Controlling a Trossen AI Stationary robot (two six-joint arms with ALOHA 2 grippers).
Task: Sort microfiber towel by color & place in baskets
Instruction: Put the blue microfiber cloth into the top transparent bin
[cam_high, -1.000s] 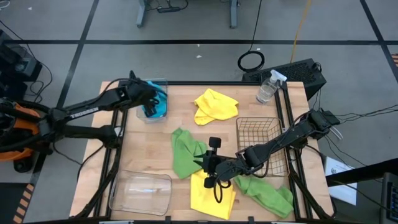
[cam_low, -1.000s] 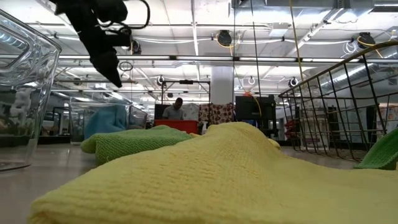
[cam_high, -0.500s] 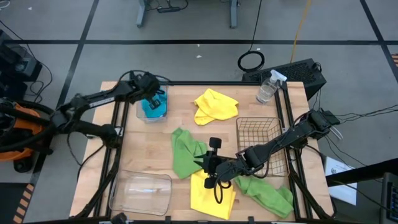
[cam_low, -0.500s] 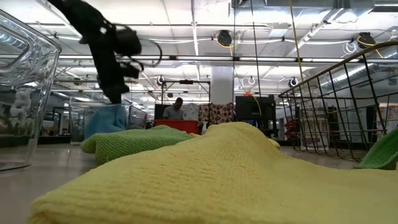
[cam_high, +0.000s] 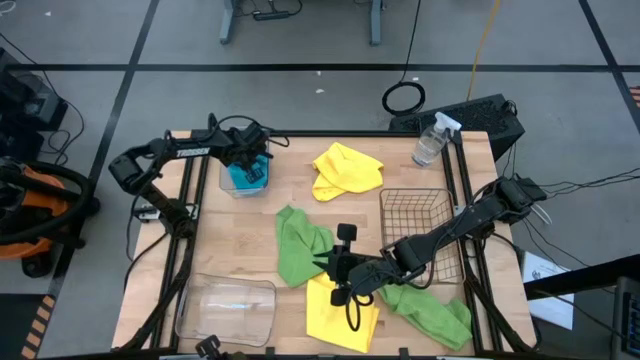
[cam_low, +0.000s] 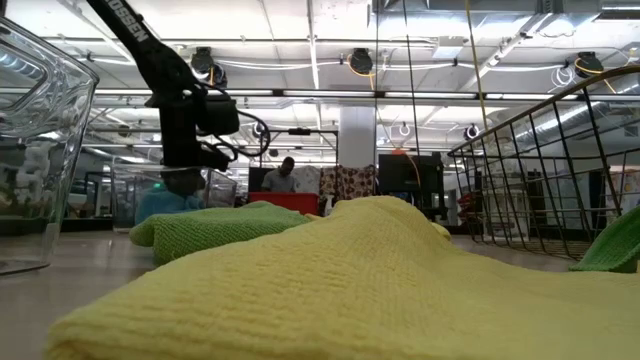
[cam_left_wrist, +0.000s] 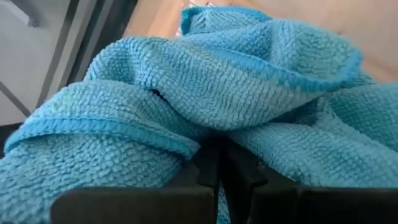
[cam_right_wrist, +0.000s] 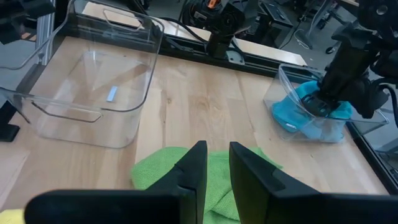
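Over on the left, the left gripper is plunged down into the clear tub at the table's far left corner, its fingers pressed together and buried in the blue towels bunched up inside; the cloth folds over and around the fingertips, so I cannot tell whether any of it is actually pinched. Nearer the front edge on that side sits a second clear tub with no towel in it.

Toward the middle, a yellow towel lies crumpled at the far side, well apart from both grippers. A green towel is spread just beyond the right gripper, whose narrow-gapped fingers hover right over the cloth's near edge, grasping nothing. Another yellow towel lies flat beneath that gripper's wrist.

To the right, the dark wire basket stands beside the right arm, a second green towel lies in front of it, and a clear spray bottle stands at the far right corner.
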